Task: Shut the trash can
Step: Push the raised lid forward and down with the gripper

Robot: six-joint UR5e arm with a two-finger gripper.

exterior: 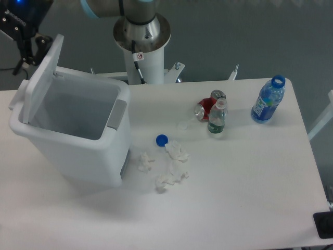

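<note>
The trash can (78,151) is a large white bin on the left part of the table, with a grey latch (117,114) on its front. Its hinged lid (44,78) stands almost upright over the far-left rim, and the inside looks empty. My gripper (31,49) is at the top left, just behind the lid's upper edge. Its two dark fingers (23,52) look spread, and nothing shows between them. The lid hides part of them.
The arm's base column (141,36) rises behind the bin. Crumpled tissues (174,166) and a blue cap (162,139) lie right of the bin. A red can (204,109), a small bottle (216,119) and a blue bottle (268,100) sit further right.
</note>
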